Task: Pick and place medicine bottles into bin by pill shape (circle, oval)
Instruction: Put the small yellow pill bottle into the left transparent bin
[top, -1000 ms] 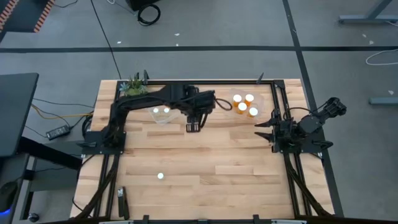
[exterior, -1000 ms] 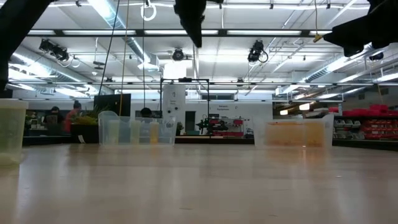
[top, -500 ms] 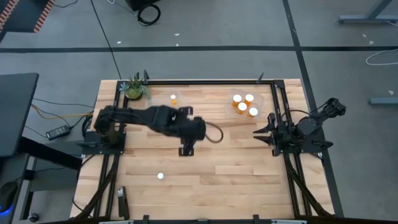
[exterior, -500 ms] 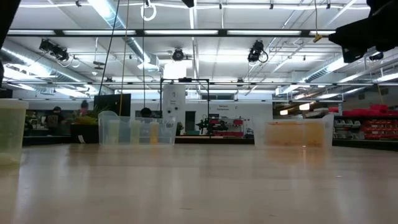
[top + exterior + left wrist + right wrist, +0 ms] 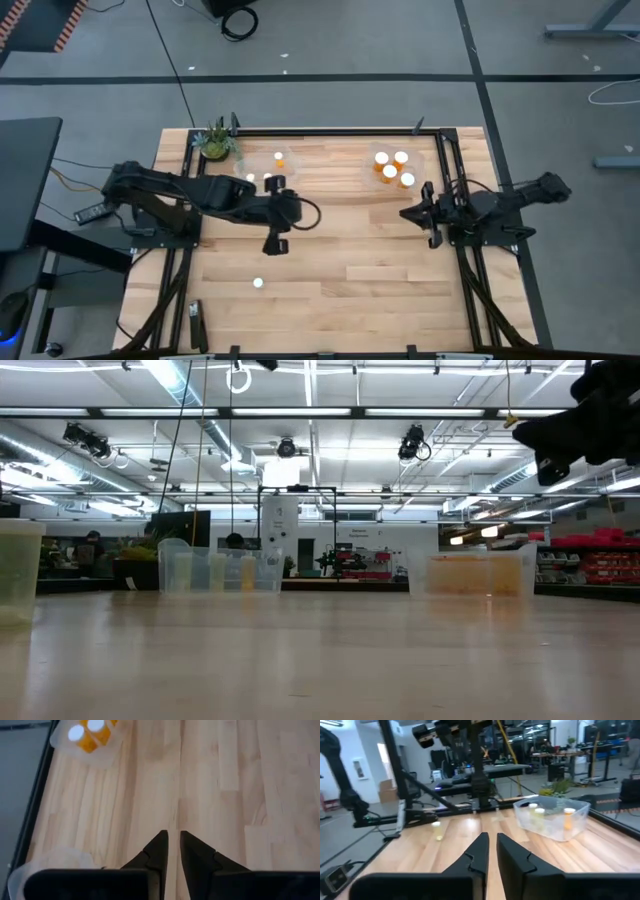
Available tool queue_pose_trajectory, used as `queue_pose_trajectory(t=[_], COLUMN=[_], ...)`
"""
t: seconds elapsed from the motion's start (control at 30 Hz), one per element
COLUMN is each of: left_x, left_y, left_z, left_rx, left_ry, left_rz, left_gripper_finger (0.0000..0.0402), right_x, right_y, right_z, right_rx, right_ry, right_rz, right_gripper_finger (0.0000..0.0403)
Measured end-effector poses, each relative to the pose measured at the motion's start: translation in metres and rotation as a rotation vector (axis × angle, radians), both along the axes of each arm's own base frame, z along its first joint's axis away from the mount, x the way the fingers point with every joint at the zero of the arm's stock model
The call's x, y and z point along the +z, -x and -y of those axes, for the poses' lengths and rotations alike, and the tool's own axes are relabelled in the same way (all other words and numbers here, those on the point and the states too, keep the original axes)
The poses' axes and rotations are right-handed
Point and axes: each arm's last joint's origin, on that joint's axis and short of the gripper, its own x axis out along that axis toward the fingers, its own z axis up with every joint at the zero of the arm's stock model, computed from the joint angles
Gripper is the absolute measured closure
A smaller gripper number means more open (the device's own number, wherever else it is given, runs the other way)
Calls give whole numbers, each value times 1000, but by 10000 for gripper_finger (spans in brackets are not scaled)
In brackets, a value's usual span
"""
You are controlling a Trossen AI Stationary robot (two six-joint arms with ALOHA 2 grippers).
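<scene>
Left gripper (image 5: 272, 246): I see it over bare wood mid-table, fingers slightly apart, nothing between them.
Right gripper (image 5: 412, 215): near the table's right side — fingers pinched together, empty.
Medicine bottles (image 5: 391, 168): four sit in the right clear tub (image 5: 425, 160); others in the left clear tub (image 5: 247, 165).
Stray bottle (image 5: 258, 283): alone on the table — well apart from both tubs.

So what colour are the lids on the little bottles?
White, on the orange medicine bottles in the clear tub; the high view shows them best.
</scene>
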Motion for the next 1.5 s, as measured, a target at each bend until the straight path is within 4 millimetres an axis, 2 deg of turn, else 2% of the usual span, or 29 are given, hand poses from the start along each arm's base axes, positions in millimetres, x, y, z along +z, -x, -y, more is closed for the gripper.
queue_pose_trajectory(t=[0.2,0.33,0.57,0.83,1.07,1.5], left_x=[-19,-29,-47,-56,-60,-105], left_y=[25,36,50,61,62,47], left_z=[-5,-2,15,41,51,81], left_rx=[42,46,57,61,142,207], left_ry=[52,138,245,334,394,418], left_rz=[-18,-17,-66,-142,-156,-378], left_gripper_finger=[344,338,330,299,243,177], right_x=[0,-7,-8,-8,-8,-8], right_y=[-3,-4,-3,-3,-3,-3], right_z=[15,25,33,34,34,34], right_rx=[-35,-95,-150,-169,-169,-171], right_ry=[10,4,-56,-261,-267,-249], right_rz=[-2,-72,-77,-56,-55,-58], right_gripper_finger=[366,366,367,367,367,367])
